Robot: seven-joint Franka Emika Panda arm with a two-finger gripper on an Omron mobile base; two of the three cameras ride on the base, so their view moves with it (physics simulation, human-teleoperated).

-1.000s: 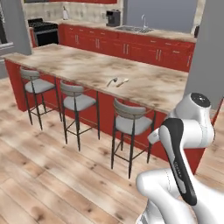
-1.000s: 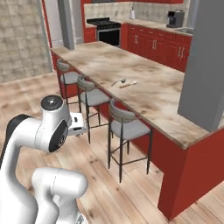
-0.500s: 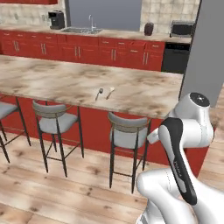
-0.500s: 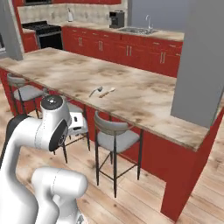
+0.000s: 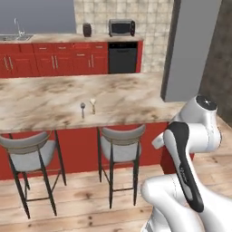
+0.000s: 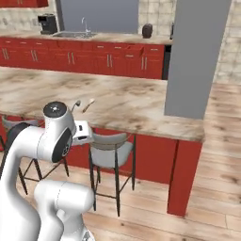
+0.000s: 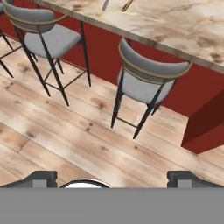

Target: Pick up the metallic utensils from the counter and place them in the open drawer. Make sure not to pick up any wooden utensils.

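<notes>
Jaws stand wide over the floor; on the bench (image 5: 136,93), a grey spoon (image 5: 83,108) and wooden spoon (image 5: 93,105) show small, details unclear.

No readable text, label, brand, number or sign on anything in view.

- We see even, bright, diffuse light with no clear source.
- No clear shadows lie on the wooden floor (image 7: 87,127) under the stools (image 7: 146,83).
- No glare; the rendered pictures look slightly soft, without edge distortion.
</notes>
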